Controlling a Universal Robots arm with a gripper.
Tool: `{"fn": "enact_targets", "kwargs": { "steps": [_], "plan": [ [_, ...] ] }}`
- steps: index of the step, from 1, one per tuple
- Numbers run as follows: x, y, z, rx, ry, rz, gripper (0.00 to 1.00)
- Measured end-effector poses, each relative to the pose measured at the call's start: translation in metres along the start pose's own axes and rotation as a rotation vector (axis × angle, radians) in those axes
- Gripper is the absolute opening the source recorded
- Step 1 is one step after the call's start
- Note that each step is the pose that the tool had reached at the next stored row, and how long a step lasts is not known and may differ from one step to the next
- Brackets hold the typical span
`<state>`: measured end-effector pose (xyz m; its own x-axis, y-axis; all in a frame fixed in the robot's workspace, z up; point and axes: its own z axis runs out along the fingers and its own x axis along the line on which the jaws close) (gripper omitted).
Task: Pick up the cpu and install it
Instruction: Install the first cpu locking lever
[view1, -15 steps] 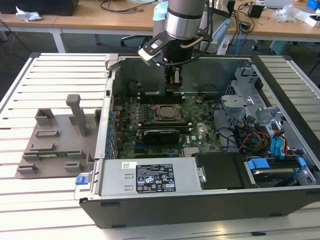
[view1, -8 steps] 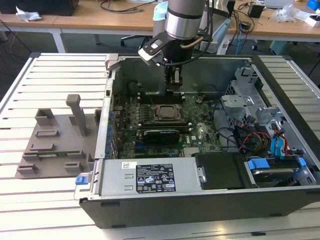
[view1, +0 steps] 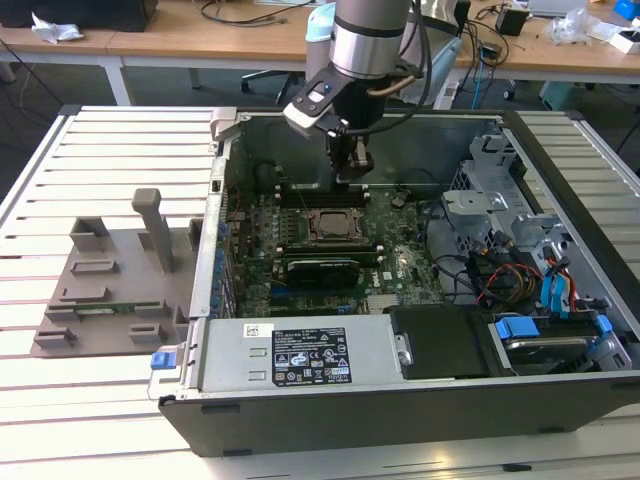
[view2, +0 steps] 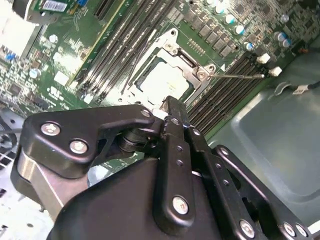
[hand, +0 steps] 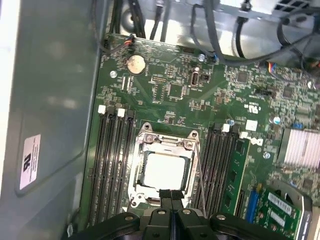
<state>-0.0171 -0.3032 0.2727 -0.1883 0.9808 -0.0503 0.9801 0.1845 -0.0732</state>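
The tool (view1: 352, 178) hangs from the arm in the upper centre of the exterior view, inside the open computer case (view1: 300, 420) that lies on the slatted tabletop (view1: 110, 130). In the first wrist view its two black fingers (hand: 166, 207) meet along a thin line with nothing between them, so the tool is closed and empty.

The cpu (hand: 165, 170) is not in the tool. Its pale square lid sits flat inside the metal-framed socket (hand: 141, 145) on the green motherboard (hand: 165, 90), with rows of memory slots (hand: 112, 165) on both sides. In the exterior view the socket (view1: 330, 225) lies just below the tool tips in the frame and slightly toward the exterior view's left. The tips appear to be above it and apart from it. The cpu is square, with no long axis, and its edges run parallel to the socket frame and the slots. In the second wrist view the cpu (view2: 165, 80) lies just past the fingertips (view2: 172, 107).
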Motion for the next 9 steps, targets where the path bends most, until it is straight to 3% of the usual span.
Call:
{"fn": "enact_targets", "kwargs": {
  "steps": [2,9],
  "plan": [
    [0.0000,0.0000,0.0000,-0.0030,-0.0046,-0.061,0.11],
    [0.0000,0.0000,0.0000,-0.0081,-0.0119,-0.162,0.11]
  ]
}}
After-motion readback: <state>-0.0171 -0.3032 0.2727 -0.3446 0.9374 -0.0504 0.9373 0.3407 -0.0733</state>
